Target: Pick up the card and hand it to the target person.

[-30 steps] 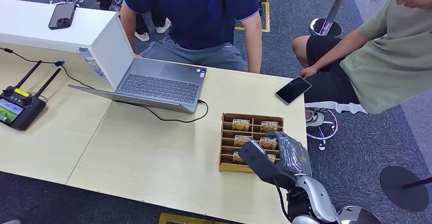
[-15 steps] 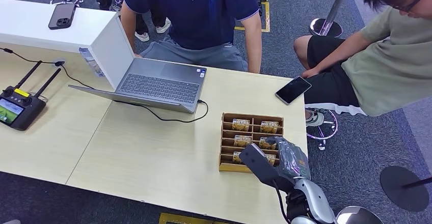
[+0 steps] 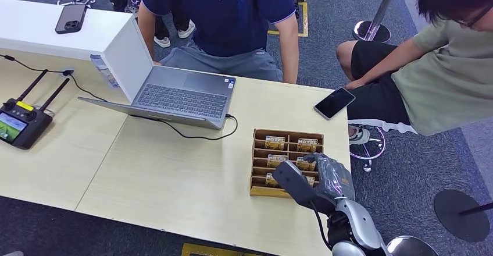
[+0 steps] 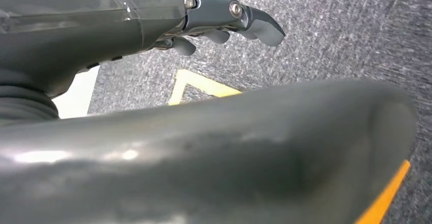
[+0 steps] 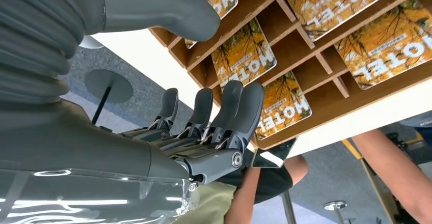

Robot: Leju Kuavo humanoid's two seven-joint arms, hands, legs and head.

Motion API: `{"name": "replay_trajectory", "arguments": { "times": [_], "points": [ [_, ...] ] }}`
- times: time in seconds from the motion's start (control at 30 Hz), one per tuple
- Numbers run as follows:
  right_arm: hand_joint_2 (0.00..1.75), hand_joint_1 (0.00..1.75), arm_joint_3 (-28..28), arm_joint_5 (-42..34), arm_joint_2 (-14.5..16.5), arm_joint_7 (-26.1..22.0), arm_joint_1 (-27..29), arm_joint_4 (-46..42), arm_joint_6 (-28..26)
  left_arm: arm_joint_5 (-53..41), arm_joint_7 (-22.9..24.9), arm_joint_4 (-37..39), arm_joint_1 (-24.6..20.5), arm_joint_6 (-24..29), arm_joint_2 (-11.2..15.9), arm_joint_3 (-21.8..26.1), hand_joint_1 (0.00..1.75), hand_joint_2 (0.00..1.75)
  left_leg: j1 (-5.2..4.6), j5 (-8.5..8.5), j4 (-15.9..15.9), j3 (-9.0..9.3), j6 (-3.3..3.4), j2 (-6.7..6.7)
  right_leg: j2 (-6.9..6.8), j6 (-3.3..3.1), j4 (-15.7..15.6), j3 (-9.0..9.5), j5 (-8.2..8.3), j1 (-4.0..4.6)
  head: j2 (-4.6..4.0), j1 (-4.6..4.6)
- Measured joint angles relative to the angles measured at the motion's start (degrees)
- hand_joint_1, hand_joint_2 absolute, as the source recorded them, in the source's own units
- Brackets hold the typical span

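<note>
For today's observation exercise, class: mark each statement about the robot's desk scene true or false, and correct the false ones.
1. The right robot hand is over the wooden card tray. True.
2. The laptop is closed. False: its lid is open.
3. A phone lies near the table's edge beside the person in the green shirt. True.
4. The tray is empty. False: it holds several orange cards printed "MOTEL".
5. The right robot hand already holds a card. False: its fingers are spread beside the cards, gripping none.

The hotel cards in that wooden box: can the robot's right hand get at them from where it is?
Probably yes: the right hand hovers at the wooden box, fingers apart, nothing between them and the cards.
</note>
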Motion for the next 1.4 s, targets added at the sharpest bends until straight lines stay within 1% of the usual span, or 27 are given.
{"name": "replay_trajectory", "arguments": {
  "times": [0.1, 0.3, 0.77, 1.27, 1.4],
  "points": [
    [1.75, 0.81, 0.0, -0.1, 0.0, 0.1, -0.3, 0.0, 0.3, 0.0, -0.4, 0.0, 0.0, -0.3, -0.2, 0.0, 0.00, 0.00, 0.00, 0.00, 0.0, 0.00, 0.00, 0.00, 0.00, 0.00, 0.0, 0.00, 0.00, 0.00, 0.00, -0.01],
    [1.75, 0.89, 0.0, -1.2, -0.2, 0.0, -0.6, 0.6, 0.6, 0.0, -0.7, 0.0, 0.0, -0.7, -0.4, 0.0, 0.00, 0.00, 0.00, 0.00, 0.0, 0.00, 0.00, 0.00, 0.00, 0.00, 0.0, 0.00, 0.00, 0.00, 0.00, -0.01],
    [1.75, 0.86, 0.0, -2.0, -0.5, -0.4, -0.8, 1.6, 0.5, 0.0, -0.9, 0.0, 0.0, -1.0, -0.5, 0.5, 0.00, 0.00, 0.00, 0.00, 0.0, -0.01, 0.00, 0.00, 0.00, 0.00, 0.0, 0.00, 0.00, 0.00, 0.00, -0.01],
    [1.75, 0.91, 0.2, -3.3, -0.5, -1.0, -0.8, 3.2, 0.4, -0.1, -1.0, 0.0, 0.0, -1.0, -0.5, 0.6, 0.00, 0.00, 0.00, 0.00, 0.0, -0.01, 0.00, 0.00, 0.00, 0.00, 0.0, 0.00, 0.00, 0.00, 0.00, -0.01],
    [1.75, 0.89, 0.4, -3.7, -0.5, -1.2, -0.8, 3.7, 0.3, -0.1, -1.0, 0.0, 0.0, -1.0, -0.5, 0.6, 0.00, 0.00, 0.00, 0.00, 0.0, -0.01, 0.00, 0.00, 0.00, 0.00, 0.0, 0.00, 0.00, 0.00, 0.00, -0.01]
  ]
}}
